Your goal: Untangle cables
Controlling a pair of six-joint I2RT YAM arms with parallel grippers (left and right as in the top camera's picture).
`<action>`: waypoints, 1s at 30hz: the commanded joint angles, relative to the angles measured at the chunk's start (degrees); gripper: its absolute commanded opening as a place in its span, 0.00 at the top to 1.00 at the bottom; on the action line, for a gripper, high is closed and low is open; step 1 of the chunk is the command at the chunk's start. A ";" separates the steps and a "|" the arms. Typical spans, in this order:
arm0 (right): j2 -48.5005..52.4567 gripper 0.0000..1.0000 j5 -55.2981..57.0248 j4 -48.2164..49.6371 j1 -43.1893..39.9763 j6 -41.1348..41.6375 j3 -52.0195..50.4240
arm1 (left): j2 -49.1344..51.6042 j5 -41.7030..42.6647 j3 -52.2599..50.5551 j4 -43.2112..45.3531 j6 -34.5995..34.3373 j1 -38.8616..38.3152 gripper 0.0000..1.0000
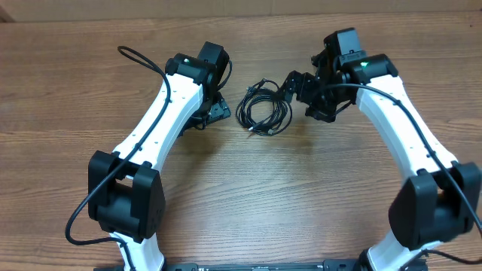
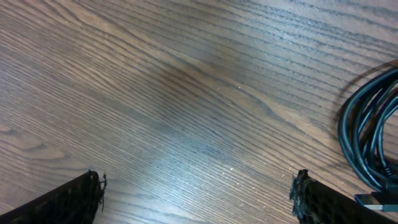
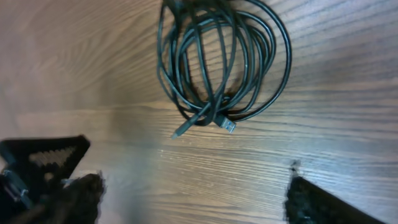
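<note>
The cables (image 3: 186,68) are laid coiled on the surface (image 1: 248,196), between the left gripper (image 2: 198,196) and the right gripper (image 3: 193,194), both spread apart.

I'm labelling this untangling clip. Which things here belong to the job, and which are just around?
Part of the job:
cables, coiled in one bundle between the arms
left gripper, open, holding nothing
right gripper, open, holding nothing

Just around:
wooden table
thick black wiring on the arms
</note>
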 commanded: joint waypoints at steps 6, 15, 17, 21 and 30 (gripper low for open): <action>2.60 0.21 2.29 6.29 1.44 0.00 1.11 | 0.98 -1.60 -0.61 1.33 0.87 -0.22 0.00; 4.22 0.27 7.34 11.37 2.97 0.15 1.11 | 0.98 -1.60 -0.61 1.33 0.87 -0.22 0.00; 4.96 0.27 8.28 11.34 3.02 0.17 1.11 | 0.98 -1.60 -0.61 1.33 0.85 -0.22 0.01; 7.15 0.27 8.26 11.41 3.02 0.15 1.11 | 0.98 -1.60 -0.61 1.33 0.85 -0.22 0.01; 8.35 0.27 7.82 11.61 3.02 0.15 1.11 | 0.98 -1.49 -0.61 1.33 0.81 -0.22 0.00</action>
